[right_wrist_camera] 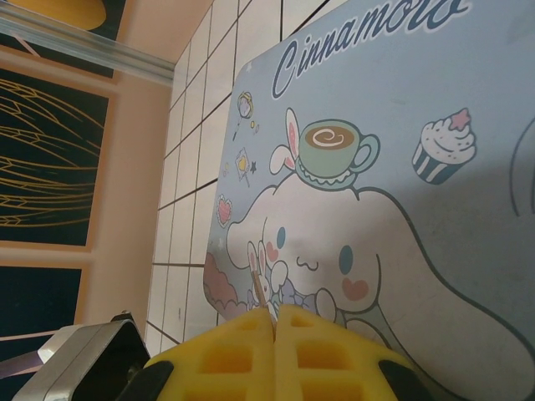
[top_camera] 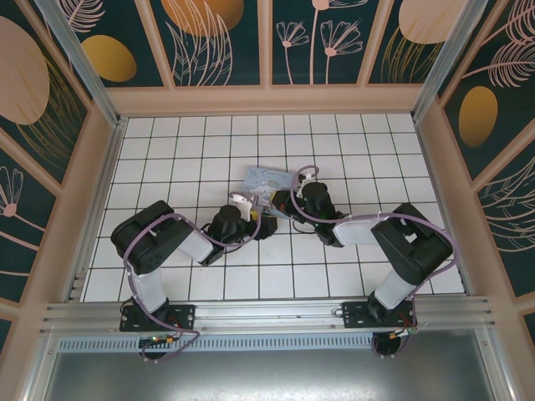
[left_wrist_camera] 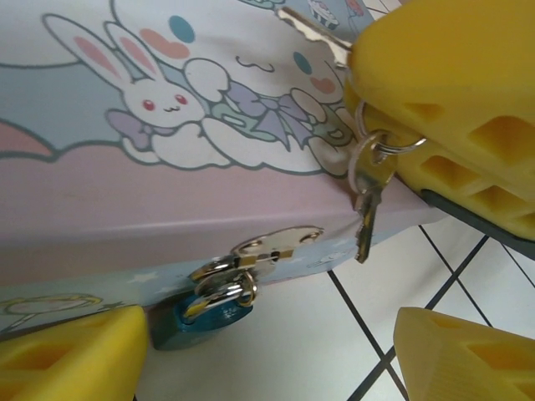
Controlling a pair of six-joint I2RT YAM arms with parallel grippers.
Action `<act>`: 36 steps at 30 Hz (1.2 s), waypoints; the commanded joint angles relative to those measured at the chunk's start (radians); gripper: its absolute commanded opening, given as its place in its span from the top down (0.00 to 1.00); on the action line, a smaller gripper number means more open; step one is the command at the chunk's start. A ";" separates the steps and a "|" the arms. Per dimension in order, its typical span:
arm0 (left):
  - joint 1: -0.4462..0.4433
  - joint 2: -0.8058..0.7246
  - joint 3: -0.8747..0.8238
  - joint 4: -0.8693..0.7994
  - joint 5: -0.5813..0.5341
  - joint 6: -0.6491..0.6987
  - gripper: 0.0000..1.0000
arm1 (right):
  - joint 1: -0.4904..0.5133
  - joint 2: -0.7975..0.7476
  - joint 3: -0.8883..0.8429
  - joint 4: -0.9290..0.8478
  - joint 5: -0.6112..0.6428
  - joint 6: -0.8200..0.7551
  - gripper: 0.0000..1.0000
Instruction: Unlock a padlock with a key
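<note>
White tiles (top_camera: 167, 159) with dark grout lie bare on every side of the box (top_camera: 269, 178), and the patterned enclosure walls (top_camera: 50, 125) stand well apart from both arms, so there is open room all round. The two grippers meet at the box's near edge, close to each other.

From the left wrist, the pastel box's front edge runs across the view with bare tile below it. A silvery hasp (left_wrist_camera: 276, 246) sits on that front face, and the padlock (left_wrist_camera: 205, 316) hangs from it at the box's bottom edge: a small dark-blue body with a shiny shackle threaded through the hasp. The left gripper (left_wrist_camera: 272, 355) stands wide open and holds nothing; the padlock is just beside one of its yellow fingers (left_wrist_camera: 71, 359).

The right gripper (right_wrist_camera: 274, 316) is pressed closed on the key (left_wrist_camera: 311, 27), whose thin pale blade pokes out from the fingers over the printed lid. Below its fingers a key ring (left_wrist_camera: 393, 144) dangles with a spare key (left_wrist_camera: 366, 205) hanging over the box's corner, well above the padlock and apart from it.
</note>
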 commanded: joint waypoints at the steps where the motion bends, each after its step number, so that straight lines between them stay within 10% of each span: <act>1: -0.001 0.038 0.007 -0.003 0.071 0.016 0.23 | 0.011 0.028 -0.002 -0.001 -0.024 0.014 1.00; 10: -0.002 0.042 0.011 0.068 0.210 -0.024 0.23 | 0.011 0.035 -0.001 -0.005 -0.023 0.012 1.00; 36: -0.002 0.141 -0.059 0.370 0.168 -0.259 0.27 | 0.013 0.045 -0.009 0.010 -0.022 0.017 1.00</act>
